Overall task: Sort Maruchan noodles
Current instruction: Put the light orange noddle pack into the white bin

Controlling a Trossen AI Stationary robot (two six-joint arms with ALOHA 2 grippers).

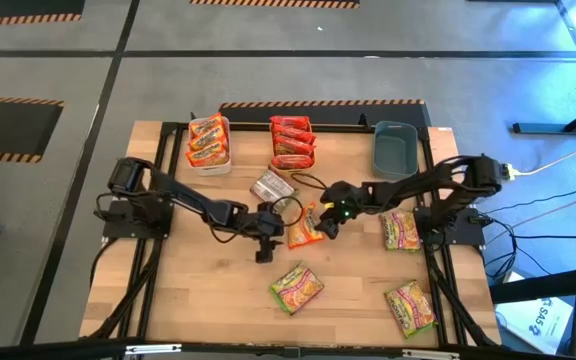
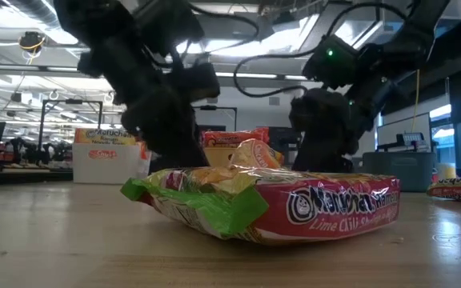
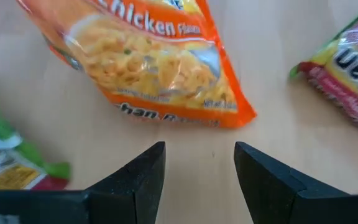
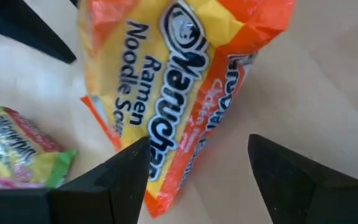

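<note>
An orange Maruchan packet [image 1: 305, 229] lies mid-table between my two grippers; it also shows in the low view [image 2: 253, 154]. My right gripper [image 1: 324, 221] is open, and its fingers [image 4: 126, 171] stand on either side of the packet's end [image 4: 166, 143]. My left gripper [image 1: 274, 222] is open and empty, a short way off the packet's other end [image 3: 166, 81]. A silvery packet [image 1: 271, 187] lies behind them. Green-yellow packets lie at the near middle [image 1: 296, 288], at the right [image 1: 400, 230] and at the near right [image 1: 410, 307]. My right gripper has the orange packet's end [image 4: 160, 186] between its open fingers, coming from the table's right and slanting down. The packet lies on the table. I cannot tell whether a finger touches it.
At the far edge stand a white bin [image 1: 224, 160] with orange packets, a bin [image 1: 292, 142] with red packets and a grey-blue bin [image 1: 395, 147]. A green-yellow packet [image 2: 270, 204] fills the low view's foreground. Bare wood lies at the near left.
</note>
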